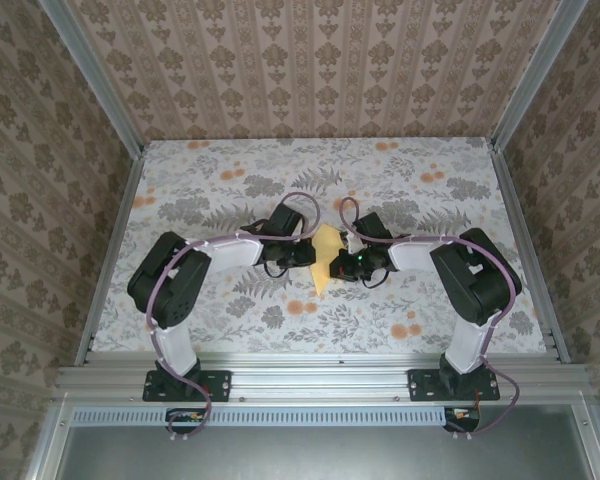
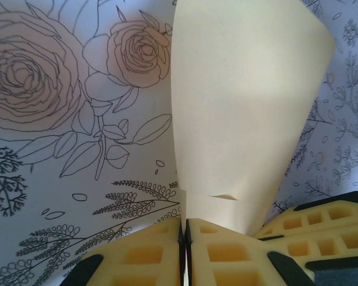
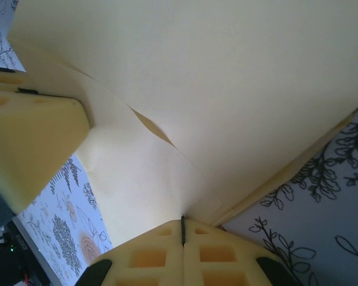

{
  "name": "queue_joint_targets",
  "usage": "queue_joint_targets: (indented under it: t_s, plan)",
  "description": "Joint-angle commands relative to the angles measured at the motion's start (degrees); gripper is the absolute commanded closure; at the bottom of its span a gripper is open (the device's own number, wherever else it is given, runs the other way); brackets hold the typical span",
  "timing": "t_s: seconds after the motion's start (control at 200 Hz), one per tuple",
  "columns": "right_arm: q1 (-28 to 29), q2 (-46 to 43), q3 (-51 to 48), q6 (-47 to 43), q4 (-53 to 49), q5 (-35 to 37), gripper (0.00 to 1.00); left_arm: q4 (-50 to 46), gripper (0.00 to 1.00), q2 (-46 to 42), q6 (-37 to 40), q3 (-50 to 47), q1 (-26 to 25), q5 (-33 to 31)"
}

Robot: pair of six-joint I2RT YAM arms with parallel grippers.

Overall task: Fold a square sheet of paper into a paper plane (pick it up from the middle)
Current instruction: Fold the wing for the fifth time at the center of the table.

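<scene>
Paper plane (image 1: 326, 262) hangs between the arms, nose toward the bases; left gripper (image 2: 184, 235) and right gripper (image 3: 182, 229) both clamp its edges.

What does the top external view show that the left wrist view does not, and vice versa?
Top external: the black-and-white left arm and right arm meeting mid-table, the right gripper on the yellow-orange paper sheet, the floral tablecloth edge to edge. Left wrist: the left gripper, yellow foam fingers shut on the sheet's lower edge, a fold line across it, and rose outlines on the cloth. Both: the sheet and the cloth under it.
</scene>
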Motion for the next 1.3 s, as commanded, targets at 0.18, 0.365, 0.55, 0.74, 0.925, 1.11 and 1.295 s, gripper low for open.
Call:
queue_joint_targets:
  t_s: [0.18,0.365,0.55,0.74,0.925,1.11,1.295]
  plan:
    - [-0.55,0.34,1.22,0.11,-3.95,2.19,0.94,0.48,0.88,1.23,0.47,2.02,-0.57,2.71]
    - [-0.53,0.51,1.46,-0.29,-4.45,2.44,0.94,2.28,0.88,1.49,-0.67,2.40,-0.57,4.76]
    - [-0.67,0.34,1.24,-0.29,-4.39,2.67,0.94,2.05,0.88,1.92,-0.68,2.75,-0.65,5.88]
    - [-0.71,0.09,0.75,-0.03,-3.71,2.62,0.95,2.70,0.88,2.87,-1.20,3.11,-1.27,6.98]
    - [-0.88,0.05,0.68,0.02,-3.54,2.63,0.94,0.45,0.89,2.49,-0.10,3.66,-1.54,5.51]
    - [-0.88,0.09,0.27,0.06,-3.15,2.41,0.94,-3.88,0.84,-0.02,2.20,3.17,-0.81,1.78]
    - [-0.97,-0.06,-0.02,0.06,-3.17,2.37,0.95,-3.72,0.81,-1.71,1.91,1.89,0.34,1.79]
